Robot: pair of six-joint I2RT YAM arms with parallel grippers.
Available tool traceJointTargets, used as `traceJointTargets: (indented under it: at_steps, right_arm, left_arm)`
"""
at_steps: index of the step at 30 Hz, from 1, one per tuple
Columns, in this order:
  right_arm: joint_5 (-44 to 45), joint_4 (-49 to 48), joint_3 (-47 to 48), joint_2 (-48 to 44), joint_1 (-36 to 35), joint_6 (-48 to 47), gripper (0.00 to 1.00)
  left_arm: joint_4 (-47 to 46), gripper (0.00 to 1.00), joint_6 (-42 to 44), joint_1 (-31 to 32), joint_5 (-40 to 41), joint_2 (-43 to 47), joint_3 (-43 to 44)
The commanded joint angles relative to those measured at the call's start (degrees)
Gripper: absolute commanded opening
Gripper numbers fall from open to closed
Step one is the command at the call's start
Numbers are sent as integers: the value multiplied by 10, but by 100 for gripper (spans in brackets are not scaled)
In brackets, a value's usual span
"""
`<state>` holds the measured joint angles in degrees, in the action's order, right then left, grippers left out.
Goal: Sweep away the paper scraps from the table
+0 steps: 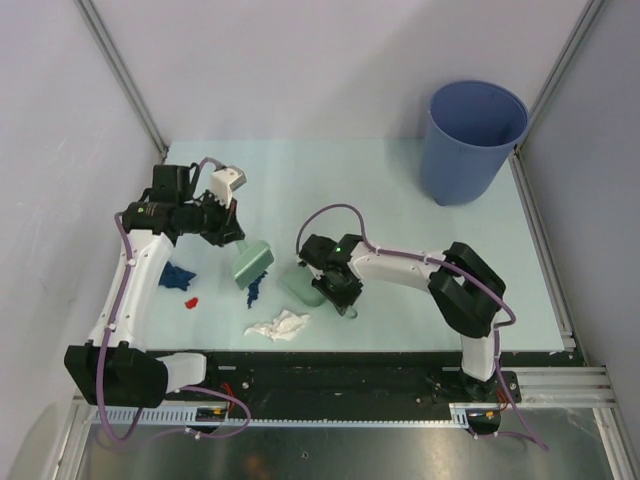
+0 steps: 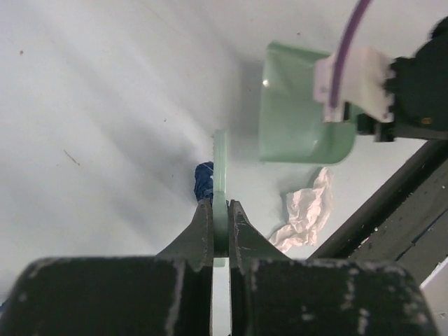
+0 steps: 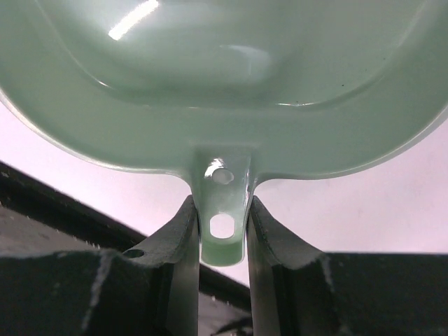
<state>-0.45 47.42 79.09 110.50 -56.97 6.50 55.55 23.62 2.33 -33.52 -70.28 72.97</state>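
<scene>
My left gripper is shut on the handle of the pale green hand brush; in the left wrist view the gripper clamps the thin handle. A dark blue paper scrap lies at the brush head and also shows in the left wrist view. My right gripper is shut on the handle tab of the pale green dustpan, which rests on the table just right of the brush. A white scrap lies near the front edge. Another dark blue scrap and a red scrap lie left.
A blue bucket stands at the back right corner. Grey frame posts rise at the back corners. The black front rail runs along the near edge, close to the white scrap. The left arm's links pass beside the left scraps.
</scene>
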Motion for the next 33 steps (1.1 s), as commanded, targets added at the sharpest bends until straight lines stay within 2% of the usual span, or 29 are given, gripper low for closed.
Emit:
traceJointTargets:
  at_steps: [1,4,9,15,21,26,33]
  right_arm:
    - [49,97,0,-78,-8,34,0]
    - [38,148,-1,-99,-23,44,0]
    - [10,222,-24,-99,-88,59,0]
    - [-68,258,-37,-117,-161,84,0]
    - [-112,269,-54,-87,-212,77,0]
    - [-98,234,-50,-46,-188,51,0]
    - [-46,177,23,15,-125,23,0]
  left_arm:
    - [5,0,15,-1,18,9,6]
    - [5,0,18,-1,29,13,-1]
    - [6,0,28,-7,65,24,-1]
    - [7,0,33,-7,86,35,-19]
    - [6,0,36,-7,82,28,-45]
    - [6,0,35,-7,73,23,-59]
    - [6,0,39,-7,86,23,-68]
